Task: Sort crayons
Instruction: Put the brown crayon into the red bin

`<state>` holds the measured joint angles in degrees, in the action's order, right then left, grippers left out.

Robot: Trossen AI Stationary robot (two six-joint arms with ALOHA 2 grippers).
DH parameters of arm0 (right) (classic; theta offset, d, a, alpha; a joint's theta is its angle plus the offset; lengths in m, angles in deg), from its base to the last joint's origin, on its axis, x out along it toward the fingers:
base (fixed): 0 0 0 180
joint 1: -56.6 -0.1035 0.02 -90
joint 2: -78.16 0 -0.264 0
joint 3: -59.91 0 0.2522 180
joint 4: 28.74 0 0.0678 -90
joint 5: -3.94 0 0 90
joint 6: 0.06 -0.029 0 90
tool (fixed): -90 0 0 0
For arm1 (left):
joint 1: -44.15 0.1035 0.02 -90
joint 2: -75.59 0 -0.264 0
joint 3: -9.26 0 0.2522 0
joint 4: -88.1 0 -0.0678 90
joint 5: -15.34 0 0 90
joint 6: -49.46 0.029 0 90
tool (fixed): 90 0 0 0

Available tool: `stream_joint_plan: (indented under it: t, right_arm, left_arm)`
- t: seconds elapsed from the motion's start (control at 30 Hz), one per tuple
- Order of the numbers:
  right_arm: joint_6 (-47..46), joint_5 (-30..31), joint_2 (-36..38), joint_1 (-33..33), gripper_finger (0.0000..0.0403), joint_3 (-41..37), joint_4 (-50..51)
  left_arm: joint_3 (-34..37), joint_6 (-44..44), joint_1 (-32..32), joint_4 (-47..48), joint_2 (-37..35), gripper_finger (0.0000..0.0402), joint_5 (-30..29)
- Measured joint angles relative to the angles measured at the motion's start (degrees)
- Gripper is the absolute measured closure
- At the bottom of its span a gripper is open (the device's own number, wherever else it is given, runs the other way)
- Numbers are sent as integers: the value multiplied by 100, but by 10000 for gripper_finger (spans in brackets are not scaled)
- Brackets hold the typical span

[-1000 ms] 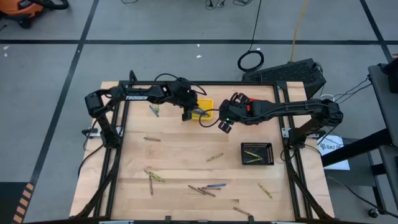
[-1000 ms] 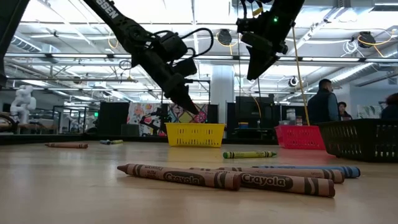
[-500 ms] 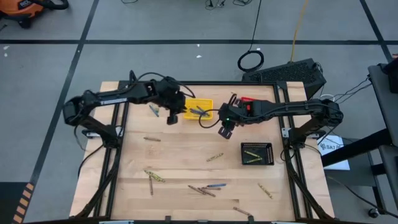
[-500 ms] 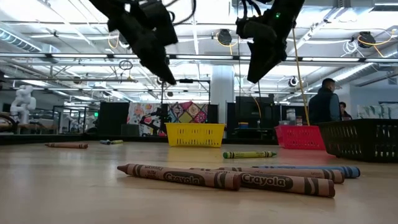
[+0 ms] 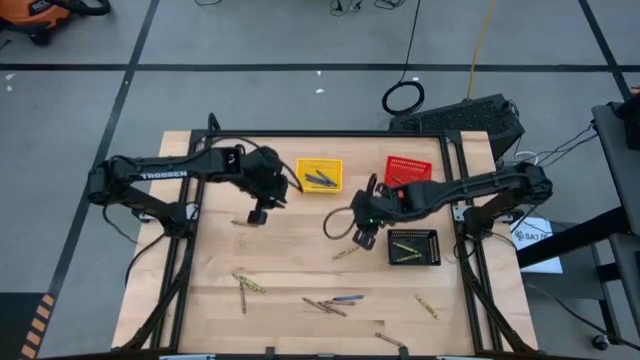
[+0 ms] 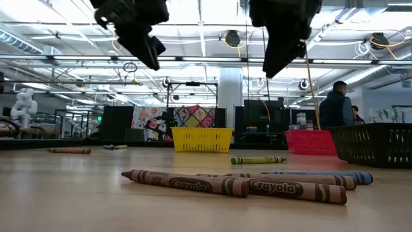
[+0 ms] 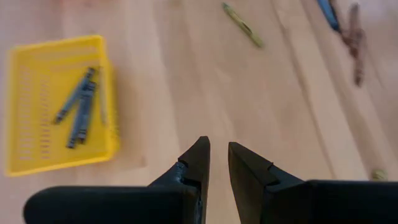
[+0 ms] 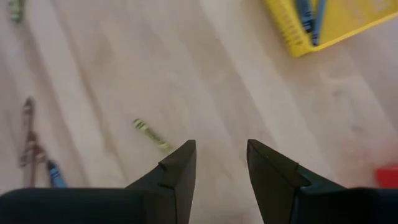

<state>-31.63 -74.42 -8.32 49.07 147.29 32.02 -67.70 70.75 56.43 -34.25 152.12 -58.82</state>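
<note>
The pale wooden desk is seen with short wax crayons scattered over it. Toward the left, a brown crayon is lying on the wood, with a couple of yellow-olive crayons nearer the front edge. The left pincer is held in the air just beside that first brown stick; its fingers are parted by only a narrow gap and nothing is pinched. Next comes the small yellow mesh basket, where a few blue-grey crayons are already dropped in. Near the front middle, a bunch of brown-red crayons is seen with one blue crayon just beside it. A green-yellow crayon is lying near the right pincer, which is partly open and empty above the wood. Further right, the small red mesh basket is set at the back, and the black mesh basket is loaded with yellow-olive sticks.
</note>
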Motion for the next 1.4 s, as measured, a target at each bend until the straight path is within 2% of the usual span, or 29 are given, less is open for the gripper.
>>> stream_joint_plan:
  t: [0.5, 0.9, 1.13, 1.23, 1.4]
  right_arm:
    - [-516, 13, -25, -944, 275, 0, -231]
    - [-376, 35, -341, -1060, 273, 0, -1406]
    - [-230, 18, -830, -1060, 247, 2, -2109]
    - [-562, -5, -998, -1060, 240, 2, -2320]
    - [-966, -688, -1156, -1058, 240, 0, -2716]
  left_arm:
    - [0, -451, -1176, 337, 1, 338, 4]
    - [2, -471, -1702, 295, 3, 338, 2]
    - [4, -873, -1827, 94, 5, 338, 2]
    - [4, -903, -1862, 108, 5, 338, -2]
    - [4, -1244, -1881, 105, 5, 338, -294]
